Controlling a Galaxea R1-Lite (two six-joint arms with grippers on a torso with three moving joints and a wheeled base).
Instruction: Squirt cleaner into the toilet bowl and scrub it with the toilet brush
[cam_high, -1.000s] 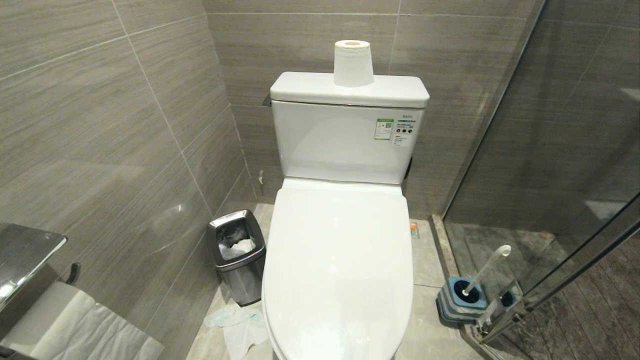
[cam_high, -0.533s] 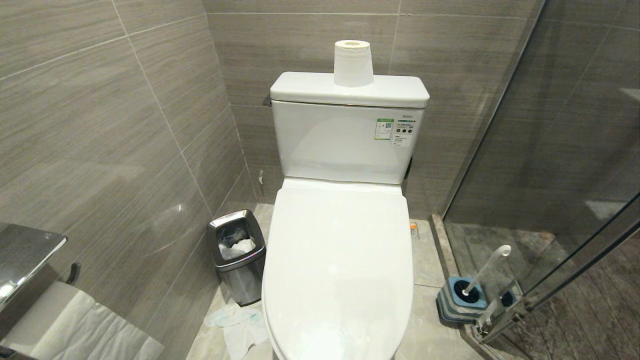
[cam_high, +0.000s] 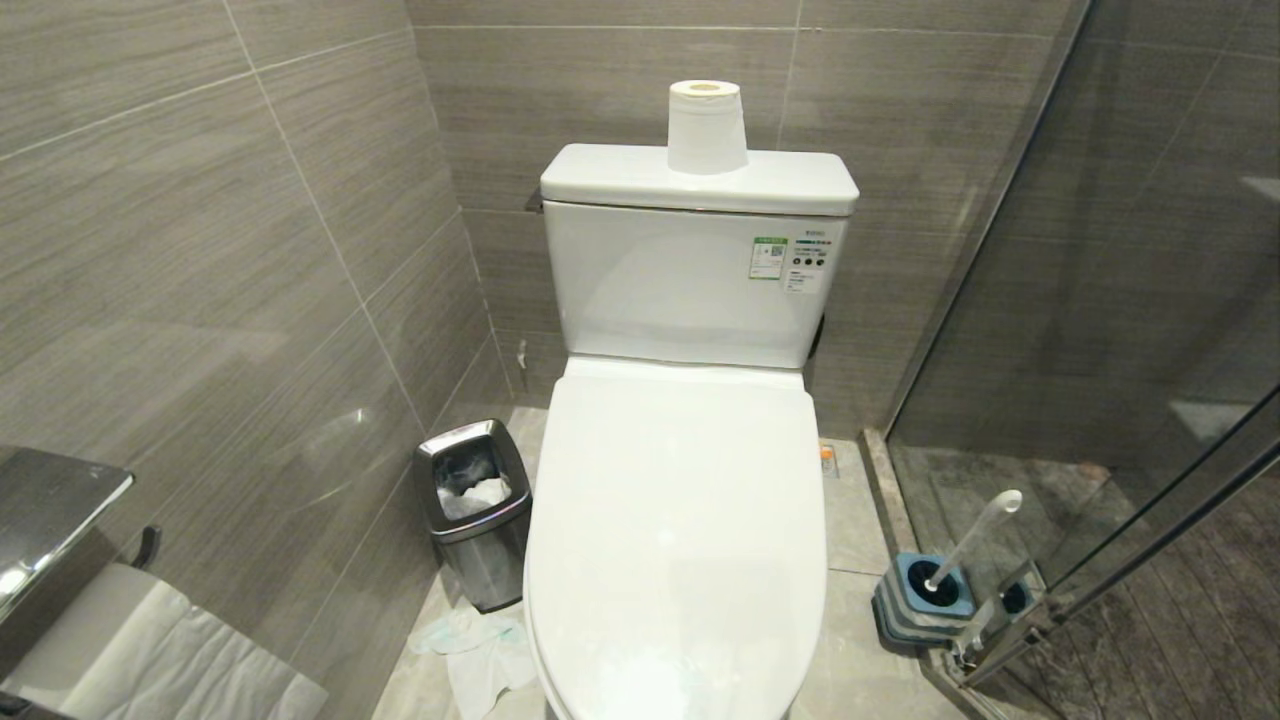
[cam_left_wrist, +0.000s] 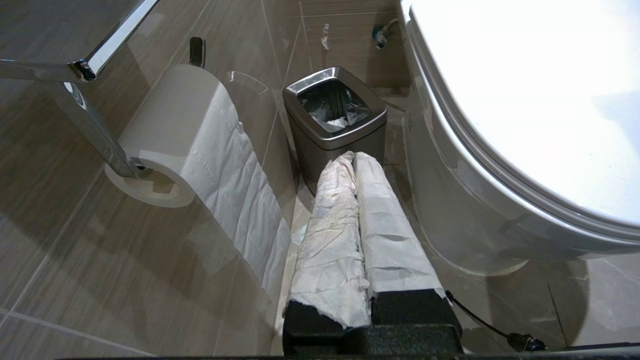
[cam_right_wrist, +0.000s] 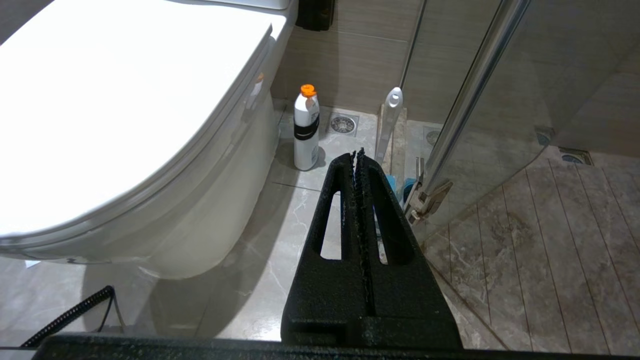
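The white toilet bowl (cam_high: 680, 520) stands in the middle with its lid down, so the basin is hidden. The toilet brush (cam_high: 975, 538) leans in its blue-and-grey holder (cam_high: 922, 600) on the floor to the right, by the glass door hinge; its white handle (cam_right_wrist: 390, 117) rises just beyond my right gripper (cam_right_wrist: 357, 154), which is shut and empty. My left gripper (cam_left_wrist: 352, 157), fingers wrapped in white padding, is shut and empty between the wall and the toilet (cam_left_wrist: 500, 100). A white bottle with an orange cap (cam_right_wrist: 306, 127) stands beside the toilet base; no cleaner liquid shows.
A steel waste bin (cam_high: 474, 510) sits left of the toilet with crumpled tissue (cam_high: 480, 650) on the floor before it. A paper roll (cam_high: 706, 125) stands on the tank. A wall paper holder (cam_left_wrist: 190, 135) is at the left, a glass shower door (cam_high: 1150, 300) at the right.
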